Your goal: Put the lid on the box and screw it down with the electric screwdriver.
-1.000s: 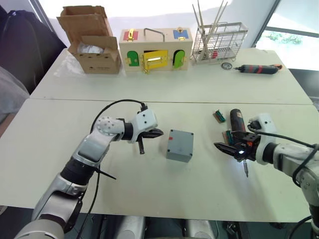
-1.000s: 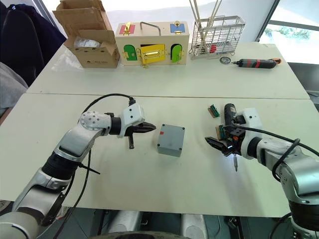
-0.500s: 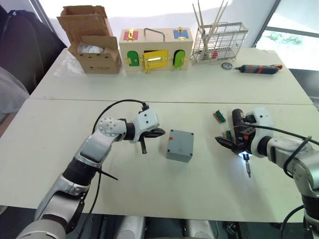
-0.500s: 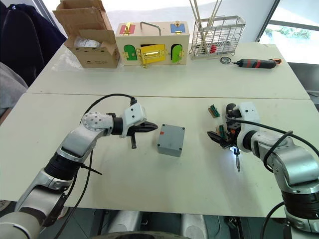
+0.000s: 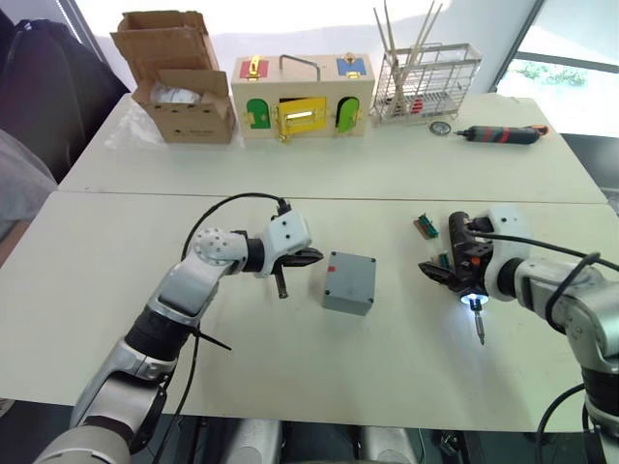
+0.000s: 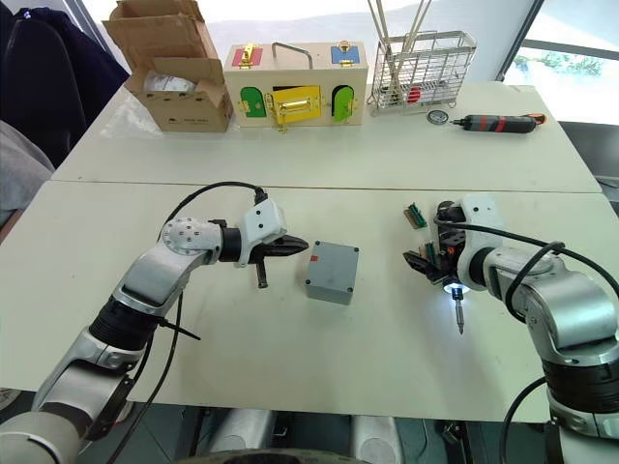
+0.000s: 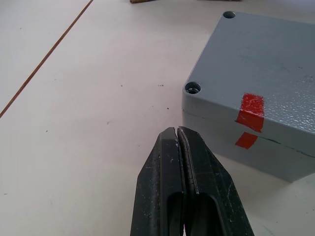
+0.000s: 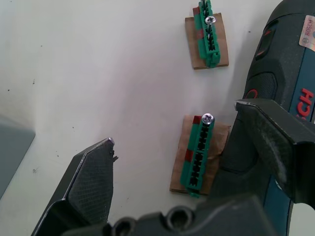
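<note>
The grey box (image 5: pixel 349 283) stands mid-table with the lid (image 7: pixel 256 69) sitting on it; red marks cross the seam between them, and the lid's corner holes show. My left gripper (image 5: pixel 317 257) is shut and empty, its tips a short way left of the box's corner. The black electric screwdriver (image 5: pixel 459 246) lies on the table to the right, its tip lit and its bit pointing at the front edge. My right gripper (image 8: pixel 174 125) is open over it: one finger (image 8: pixel 268 130) lies against the screwdriver's body, the other (image 8: pixel 93 177) stands well apart.
Two green screw strips on brown card (image 8: pixel 206 32) (image 8: pixel 197 152) lie beside the electric screwdriver. At the back stand a cardboard box (image 5: pixel 179 77), a wooden box with coloured doors (image 5: pixel 302 97), a wire rack (image 5: pixel 426 82) and a red-and-black screwdriver (image 5: pixel 503 134).
My right wrist has turned and drawn slightly back from the front edge, and the lit tip now shines down on the table. The left gripper has crept a little closer to the box.
</note>
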Motion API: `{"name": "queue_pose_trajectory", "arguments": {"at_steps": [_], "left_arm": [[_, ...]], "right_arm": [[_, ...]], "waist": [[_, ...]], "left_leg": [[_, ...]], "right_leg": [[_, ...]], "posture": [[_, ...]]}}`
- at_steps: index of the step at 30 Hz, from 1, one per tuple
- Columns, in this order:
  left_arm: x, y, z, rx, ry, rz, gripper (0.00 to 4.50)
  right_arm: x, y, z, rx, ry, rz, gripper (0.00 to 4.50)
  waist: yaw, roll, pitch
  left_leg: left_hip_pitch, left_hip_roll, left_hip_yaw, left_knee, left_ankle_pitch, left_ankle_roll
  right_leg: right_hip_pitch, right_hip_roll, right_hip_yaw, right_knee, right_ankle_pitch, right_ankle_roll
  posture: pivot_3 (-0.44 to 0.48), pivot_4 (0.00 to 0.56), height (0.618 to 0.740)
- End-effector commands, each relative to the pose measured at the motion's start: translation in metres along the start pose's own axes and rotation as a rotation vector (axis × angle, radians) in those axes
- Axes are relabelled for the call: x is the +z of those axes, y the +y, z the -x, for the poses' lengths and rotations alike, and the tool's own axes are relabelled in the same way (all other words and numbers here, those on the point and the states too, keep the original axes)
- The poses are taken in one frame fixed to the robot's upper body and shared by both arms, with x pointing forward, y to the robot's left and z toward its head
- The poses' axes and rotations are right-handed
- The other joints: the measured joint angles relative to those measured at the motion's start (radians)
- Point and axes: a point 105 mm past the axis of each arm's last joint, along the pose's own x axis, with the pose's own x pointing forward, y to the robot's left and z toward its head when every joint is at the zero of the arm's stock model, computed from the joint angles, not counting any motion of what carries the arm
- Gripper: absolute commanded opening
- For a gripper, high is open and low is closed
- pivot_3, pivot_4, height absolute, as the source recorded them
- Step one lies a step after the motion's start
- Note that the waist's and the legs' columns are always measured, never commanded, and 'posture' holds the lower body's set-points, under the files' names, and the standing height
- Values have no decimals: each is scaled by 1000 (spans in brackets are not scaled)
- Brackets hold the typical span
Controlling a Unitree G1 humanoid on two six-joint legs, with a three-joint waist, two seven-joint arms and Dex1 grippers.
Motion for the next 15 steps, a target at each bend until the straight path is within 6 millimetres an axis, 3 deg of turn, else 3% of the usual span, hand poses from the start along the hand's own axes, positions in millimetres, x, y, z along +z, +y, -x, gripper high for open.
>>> {"name": "queue_pose_trajectory", "arguments": {"at_steps": [1,5,8,11,15], "left_arm": [[8,0,4,12,-32,-23,0],[7,0,5,10,-30,-24,0],[8,-2,8,-6,-25,-36,0],[14,-9,14,-59,-32,-52,0],[26,-21,27,-139,-57,-73,0]], "right_arm": [[31,-1,18,51,-143,-25,4475],[38,-16,36,46,-155,-38,4475],[30,-36,50,10,-81,-101,4475],[14,-39,56,45,34,-145,4475],[9,-38,59,97,118,-189,4475]], "waist": [[-1,0,0],[2,0,0],[1,0,0],[-1,0,0],[-5,0,0]], "left_leg": [[0,0,0,0,0,0],[0,0,0,0,0,0],[0,0,0,0,0,0],[0,0,0,0,0,0],[0,0,1,-1,0,1]], "right_leg": [[0,0,0,0,0,0],[0,0,0,0,0,0],[0,0,0,0,0,0],[0,0,0,0,0,0],[0,0,1,0,0,0]], "posture": [[0,150,731],[0,150,731],[0,150,731],[0,150,731],[0,150,731]]}}
